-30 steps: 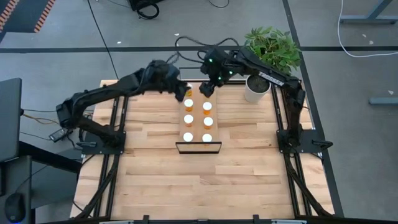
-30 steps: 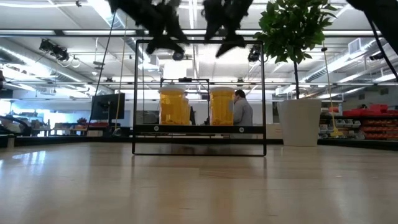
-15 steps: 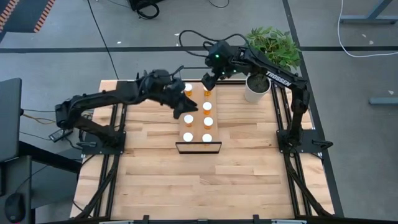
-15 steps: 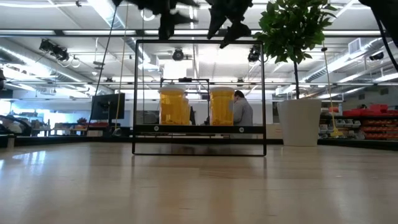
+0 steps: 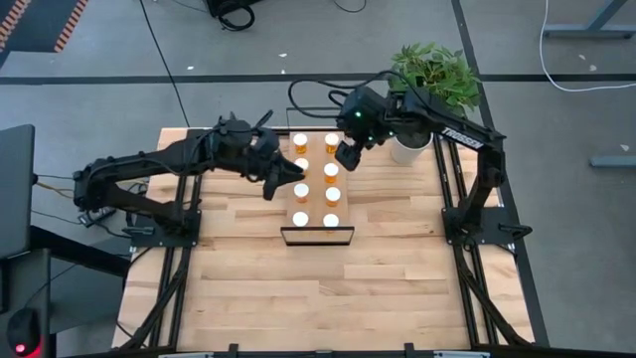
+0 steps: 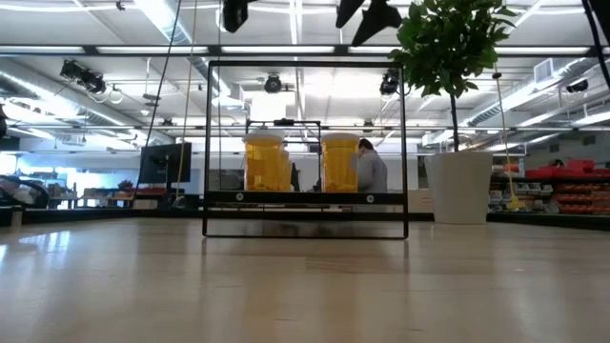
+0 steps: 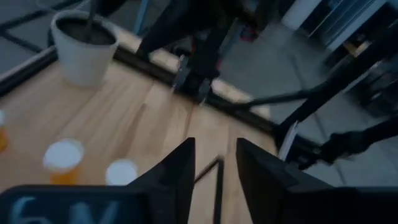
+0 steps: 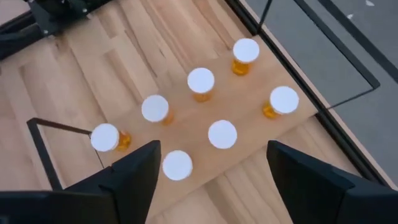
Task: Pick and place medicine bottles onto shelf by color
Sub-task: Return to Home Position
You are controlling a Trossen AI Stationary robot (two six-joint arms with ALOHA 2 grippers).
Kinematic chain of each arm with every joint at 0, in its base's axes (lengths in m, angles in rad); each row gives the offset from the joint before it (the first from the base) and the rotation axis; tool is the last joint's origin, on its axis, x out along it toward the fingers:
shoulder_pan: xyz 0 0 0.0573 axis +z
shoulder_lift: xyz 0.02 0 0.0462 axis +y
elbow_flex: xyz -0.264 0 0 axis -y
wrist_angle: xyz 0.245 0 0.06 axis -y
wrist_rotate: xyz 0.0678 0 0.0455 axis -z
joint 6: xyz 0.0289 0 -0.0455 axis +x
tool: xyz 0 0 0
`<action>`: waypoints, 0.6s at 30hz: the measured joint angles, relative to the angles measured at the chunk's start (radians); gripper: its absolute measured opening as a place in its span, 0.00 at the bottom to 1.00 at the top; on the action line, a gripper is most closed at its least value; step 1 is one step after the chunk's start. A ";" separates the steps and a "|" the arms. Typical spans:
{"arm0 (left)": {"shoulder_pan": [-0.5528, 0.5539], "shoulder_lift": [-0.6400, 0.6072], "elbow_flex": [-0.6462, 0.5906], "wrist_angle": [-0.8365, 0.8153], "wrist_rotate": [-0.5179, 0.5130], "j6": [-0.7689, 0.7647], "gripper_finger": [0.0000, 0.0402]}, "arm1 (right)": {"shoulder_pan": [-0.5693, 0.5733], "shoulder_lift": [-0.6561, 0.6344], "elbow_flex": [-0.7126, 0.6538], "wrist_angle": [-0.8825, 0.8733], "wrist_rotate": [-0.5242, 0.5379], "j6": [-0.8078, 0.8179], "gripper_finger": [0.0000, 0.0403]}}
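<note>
All eight medicine bottles [image 5: 332, 195] stand on the shelf [image 5: 316, 206] in two columns of four, white caps up, with orange bodies showing under several caps in the right wrist view. The shelf lies on the far middle part of the bench [image 5: 248, 268], its black end frame toward the near side.

A second ago both arms were crowded over the shelf's far end. Now the left gripper [image 5: 282, 179] has drawn back to the shelf's left edge, beside the second bottle of the left column and partly covering it from above. Its fingers [image 7: 180, 171] are parted by a narrow gap with nothing between them.

The right gripper [image 5: 347, 156] has pulled off the far right bottle and hangs just past the shelf's right edge, between the shelf and the white plant pot [image 5: 405, 147]. Its fingers [image 8: 134, 174] are spread wide and hold nothing.

In the low view both grippers have risen since the earlier frames, so only their tips show at the top edge. The bottles have not shifted.
</note>
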 joint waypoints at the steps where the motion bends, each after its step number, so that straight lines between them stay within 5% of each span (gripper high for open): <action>1: -0.004 -0.011 -0.002 -0.033 -0.009 0.013 0.29 | 0.009 -0.002 0.000 -0.004 0.013 0.008 0.74; 18: -0.043 -0.073 -0.002 -0.128 -0.014 0.128 0.01 | 0.120 -0.059 -0.035 -0.027 0.131 0.104 0.40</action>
